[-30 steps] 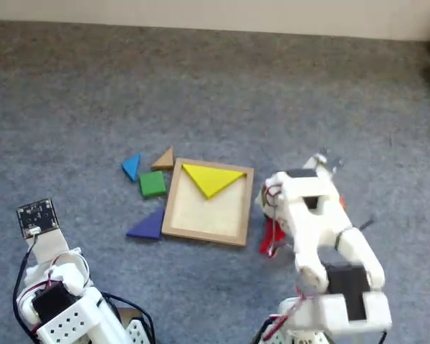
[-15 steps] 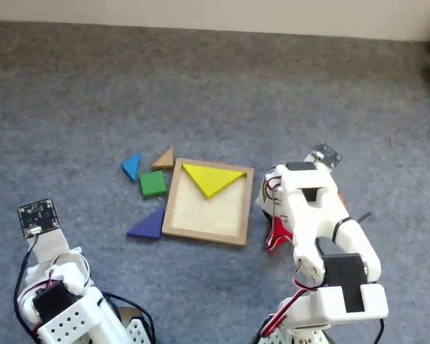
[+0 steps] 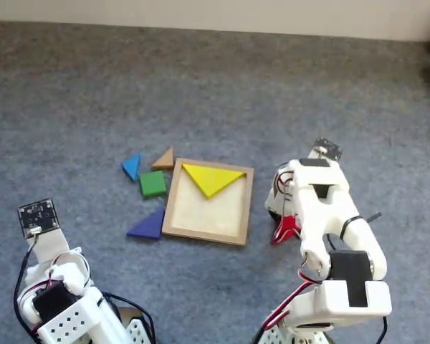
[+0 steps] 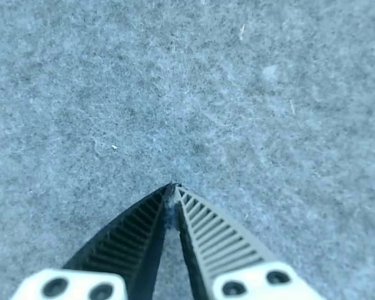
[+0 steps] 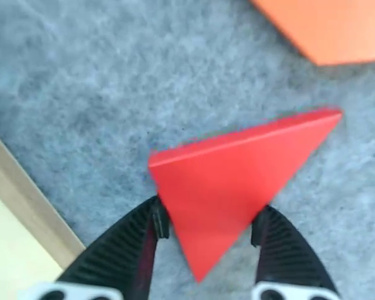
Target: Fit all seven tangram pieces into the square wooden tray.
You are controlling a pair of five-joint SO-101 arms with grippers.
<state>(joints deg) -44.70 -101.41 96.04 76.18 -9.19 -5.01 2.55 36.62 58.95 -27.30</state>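
Right end effector (image 5: 206,224) grips red triangle (image 5: 237,170)

Text: none was legible | labels, brands: none were readable | numbers: none | signs: none | print-bearing surfaces: none made out

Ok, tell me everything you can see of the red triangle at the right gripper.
The red triangle is a flat, smooth, solid-red piece, painted wood by its look, with straight edges. The right gripper holds it, a finger against each of two edges, one corner pointing back between them. It sits beside the tray, apart from its wooden rim and from the orange piece beyond. Whether it rests on the grey carpet or is slightly lifted, I cannot tell.
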